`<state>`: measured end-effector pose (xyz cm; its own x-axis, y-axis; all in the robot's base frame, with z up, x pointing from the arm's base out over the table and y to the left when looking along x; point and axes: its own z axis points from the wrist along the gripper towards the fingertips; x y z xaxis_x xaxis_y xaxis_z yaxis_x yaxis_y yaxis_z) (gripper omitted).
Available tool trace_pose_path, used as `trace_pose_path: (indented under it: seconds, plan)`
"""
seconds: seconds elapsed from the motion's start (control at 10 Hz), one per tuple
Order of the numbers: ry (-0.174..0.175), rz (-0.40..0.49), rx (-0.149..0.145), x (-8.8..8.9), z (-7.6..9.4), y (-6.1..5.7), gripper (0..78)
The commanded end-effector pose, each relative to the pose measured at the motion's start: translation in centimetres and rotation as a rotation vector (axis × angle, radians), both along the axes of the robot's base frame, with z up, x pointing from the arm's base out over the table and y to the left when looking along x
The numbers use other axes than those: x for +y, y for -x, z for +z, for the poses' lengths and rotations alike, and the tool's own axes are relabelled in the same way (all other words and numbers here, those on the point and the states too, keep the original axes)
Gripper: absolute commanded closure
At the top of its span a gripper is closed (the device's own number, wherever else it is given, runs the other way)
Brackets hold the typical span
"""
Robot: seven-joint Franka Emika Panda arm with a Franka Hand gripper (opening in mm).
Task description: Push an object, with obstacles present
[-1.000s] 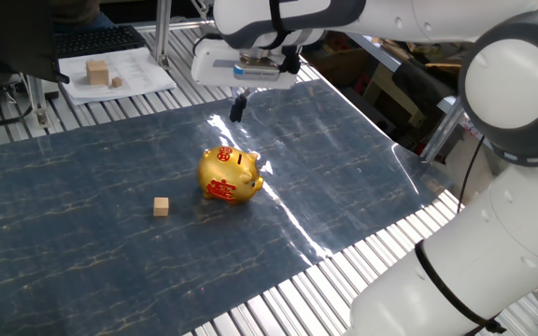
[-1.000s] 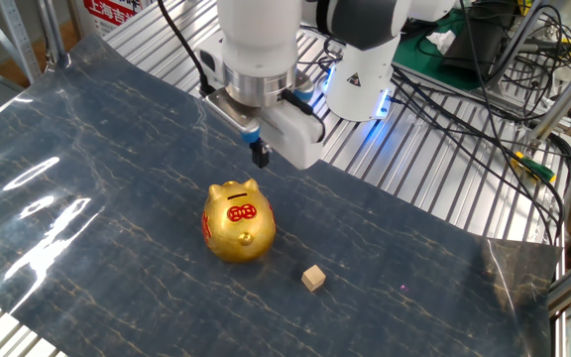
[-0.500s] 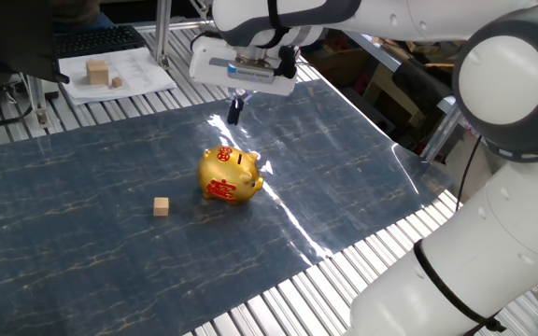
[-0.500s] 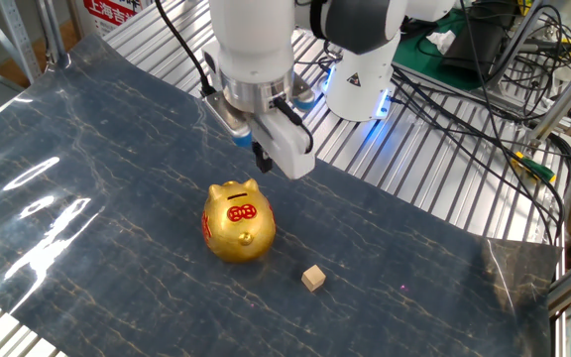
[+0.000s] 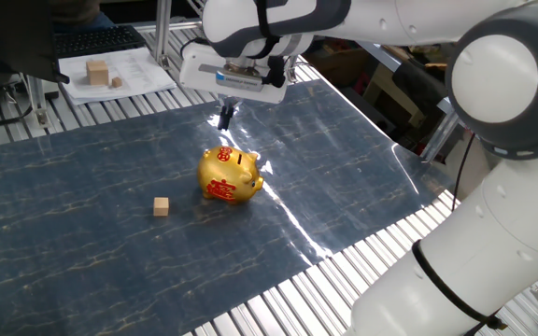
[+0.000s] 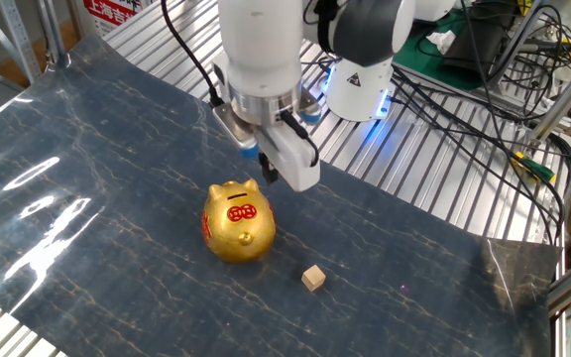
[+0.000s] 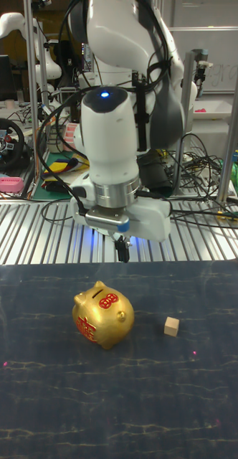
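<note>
Over the last second the gripper (image 5: 224,117) had swung and turned above the bench (image 5: 63,271). In one fixed view its dark tip drifted away from the rear edge and leftward, and in the other fixed view the white hand rotated so that its long body hung just above and behind the gold piggy bank (image 6: 237,221). Its fingers looked pressed together into a single dark point with nothing between them. It was clear of the surface, touching neither the pig nor anything else.

Nothing on the bench had shifted. The small tan cube (image 5: 161,206) sat on the blue marbled sheet just beside the pig. It lay to the side of the pig, nearer the front edge, and was apart from the pig.

By my judgement the task was barely begun. The move looked like a repositioning of the wrist, not a push, and the cube had not been contacted. The pig stood close to the path from the tip to the cube, so the arm would probably need to keep clear of it. A low sweep straight across risked knocking the pig into the cube.

In the tall fixed view the cube (image 7: 171,327) sat to the right of the pig (image 7: 102,313), with open sheet around it.
</note>
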<state>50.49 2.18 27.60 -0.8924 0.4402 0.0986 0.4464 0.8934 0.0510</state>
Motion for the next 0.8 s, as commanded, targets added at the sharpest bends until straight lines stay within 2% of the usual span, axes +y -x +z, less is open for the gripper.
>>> trace_pose_path:
  seconds: [0.1,0.8]
  plan:
    - [0.002,-0.006,-0.003,0.1,0.0,-0.3,77.6]
    - [0.015,-0.025,-0.007,0.4,-1.1,-0.6,77.6]
